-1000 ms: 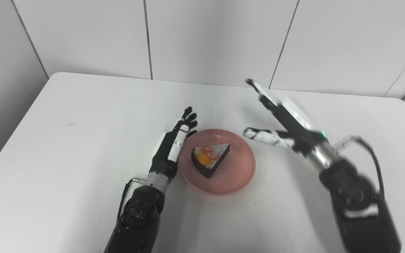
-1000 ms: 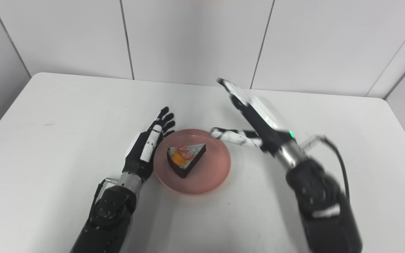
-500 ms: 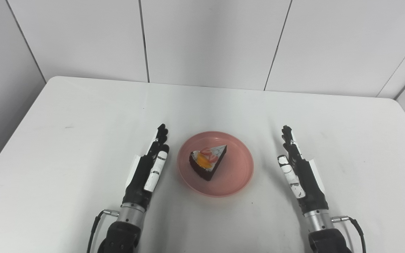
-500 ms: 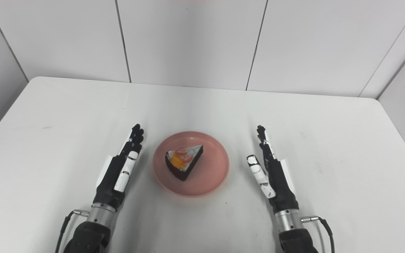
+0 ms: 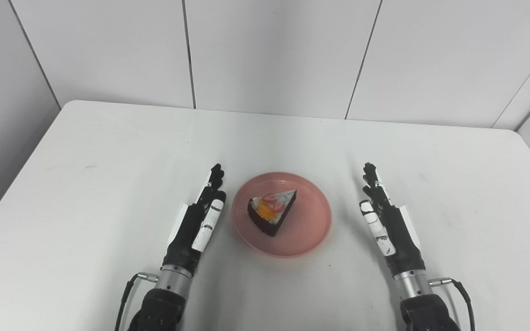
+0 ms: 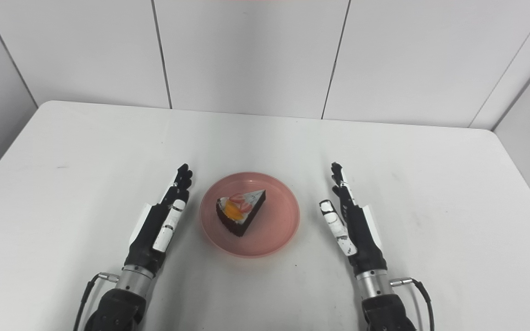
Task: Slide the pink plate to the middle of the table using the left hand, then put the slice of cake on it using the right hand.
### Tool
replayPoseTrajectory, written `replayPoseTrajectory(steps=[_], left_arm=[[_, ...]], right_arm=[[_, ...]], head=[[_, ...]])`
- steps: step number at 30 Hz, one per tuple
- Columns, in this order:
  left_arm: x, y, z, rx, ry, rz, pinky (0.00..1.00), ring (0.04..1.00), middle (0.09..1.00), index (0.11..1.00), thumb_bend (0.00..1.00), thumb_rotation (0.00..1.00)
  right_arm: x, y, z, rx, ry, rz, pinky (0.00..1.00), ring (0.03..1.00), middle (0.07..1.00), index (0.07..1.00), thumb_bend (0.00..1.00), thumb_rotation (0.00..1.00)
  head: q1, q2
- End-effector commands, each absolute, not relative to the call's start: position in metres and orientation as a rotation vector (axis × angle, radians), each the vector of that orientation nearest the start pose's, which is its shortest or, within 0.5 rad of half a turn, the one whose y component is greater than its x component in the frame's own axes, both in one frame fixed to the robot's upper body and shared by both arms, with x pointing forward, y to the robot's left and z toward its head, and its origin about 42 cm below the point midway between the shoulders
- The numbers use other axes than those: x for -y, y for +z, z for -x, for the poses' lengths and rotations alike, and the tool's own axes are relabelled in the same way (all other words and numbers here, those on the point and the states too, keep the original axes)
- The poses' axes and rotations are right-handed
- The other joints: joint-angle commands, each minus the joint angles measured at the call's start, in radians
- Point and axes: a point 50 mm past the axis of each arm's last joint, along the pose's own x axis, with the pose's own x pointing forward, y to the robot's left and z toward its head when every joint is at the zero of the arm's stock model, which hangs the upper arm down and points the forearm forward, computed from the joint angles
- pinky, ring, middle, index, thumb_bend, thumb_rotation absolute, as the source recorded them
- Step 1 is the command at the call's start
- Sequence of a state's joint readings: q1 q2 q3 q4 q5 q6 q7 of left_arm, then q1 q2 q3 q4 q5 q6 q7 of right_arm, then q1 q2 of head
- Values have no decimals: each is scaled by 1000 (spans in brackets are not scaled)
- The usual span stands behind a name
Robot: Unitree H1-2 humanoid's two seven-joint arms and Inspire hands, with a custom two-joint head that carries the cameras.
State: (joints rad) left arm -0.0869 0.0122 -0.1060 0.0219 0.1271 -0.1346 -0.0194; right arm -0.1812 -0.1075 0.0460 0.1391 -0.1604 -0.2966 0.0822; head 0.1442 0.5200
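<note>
Both hands drew back from the plate since earlier; plate and cake unchanged. Left hand (image 5: 196, 225) and right hand (image 5: 389, 225) flank the pink plate (image 5: 311, 230), fingers straight, close together, holding nothing. Cake slice (image 5: 272, 210) sits on the plate, mid-table, nearer the front edge. Task looks done; just keep hands off the rim. White table (image 5: 108, 151), plain panelled walls behind.

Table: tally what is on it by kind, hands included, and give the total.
Plate: 1
Cake: 1, on the plate
Hands: 2, left hand and right hand, both open, one on each side of the plate
Total: 4
</note>
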Motion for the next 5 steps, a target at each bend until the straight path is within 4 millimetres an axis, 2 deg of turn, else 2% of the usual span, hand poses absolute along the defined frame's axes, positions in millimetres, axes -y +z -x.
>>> replayPoseTrajectory(steps=[1,5], left_arm=[[-182,99,-301,116,-153,-160,1000,1000,1000,1000,455,1000],[-181,100,-301,110,-164,-157,1000,1000,1000,1000,453,1000]], right_arm=[[213,114,-331,297,194,271,966,982,986,978,354,1000],[211,115,-329,275,202,247,971,988,993,980,352,1000]], head=[[1,2],[1,7]])
